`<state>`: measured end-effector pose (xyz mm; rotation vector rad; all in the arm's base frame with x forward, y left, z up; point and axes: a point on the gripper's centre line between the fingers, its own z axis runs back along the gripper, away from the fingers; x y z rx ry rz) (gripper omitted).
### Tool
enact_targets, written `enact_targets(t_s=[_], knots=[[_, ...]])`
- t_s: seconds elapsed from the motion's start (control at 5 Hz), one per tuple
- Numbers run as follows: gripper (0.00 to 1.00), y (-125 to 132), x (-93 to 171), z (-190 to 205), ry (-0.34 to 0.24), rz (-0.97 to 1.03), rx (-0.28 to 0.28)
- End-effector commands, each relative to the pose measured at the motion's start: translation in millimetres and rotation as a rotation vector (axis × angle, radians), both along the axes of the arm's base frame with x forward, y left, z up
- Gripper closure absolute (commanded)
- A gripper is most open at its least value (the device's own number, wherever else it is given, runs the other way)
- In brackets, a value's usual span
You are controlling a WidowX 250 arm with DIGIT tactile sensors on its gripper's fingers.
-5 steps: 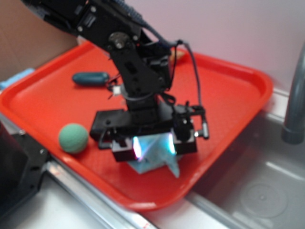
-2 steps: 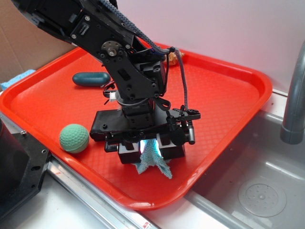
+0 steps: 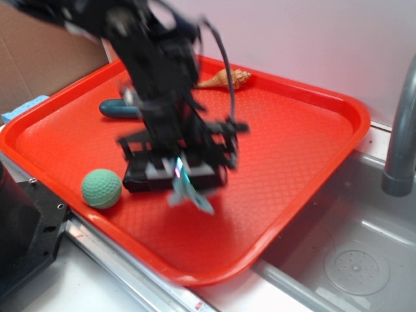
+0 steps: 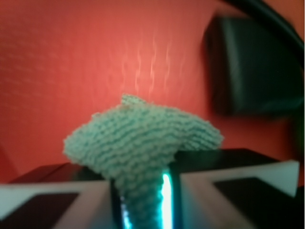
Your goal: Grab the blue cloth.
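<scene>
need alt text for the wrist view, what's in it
A small pale blue-teal nubby terry cloth is pinched between the two fingers of the gripper, its bunched top fanning out above them. Behind it lies the blurred red plastic tray.

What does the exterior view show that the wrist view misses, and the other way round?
Only the exterior view shows the green ball, the seashell, the dark teal capsule, the grey faucet and the whole red tray. Only the wrist view shows the cloth's nubby weave up close. Both show the blue cloth pinched in the end effector above the tray.
</scene>
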<state>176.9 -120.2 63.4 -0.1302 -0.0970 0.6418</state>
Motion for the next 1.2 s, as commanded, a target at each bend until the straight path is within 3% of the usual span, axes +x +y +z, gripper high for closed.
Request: enact_targets(t_s=[0.0, 0.4, 0.6, 1.0], knots=[[1.00, 38.1, 35.9, 66.7, 0.024, -0.257, -0.034], [1.00, 89.7, 38.9, 120.4, -0.012, -0.367, -0.046], [1.00, 110.2, 39.3, 132.9, -0.039, -0.323, -0.024], [1.00, 116.4, 54.0, 124.0, -0.007, -0.244, 0.036]])
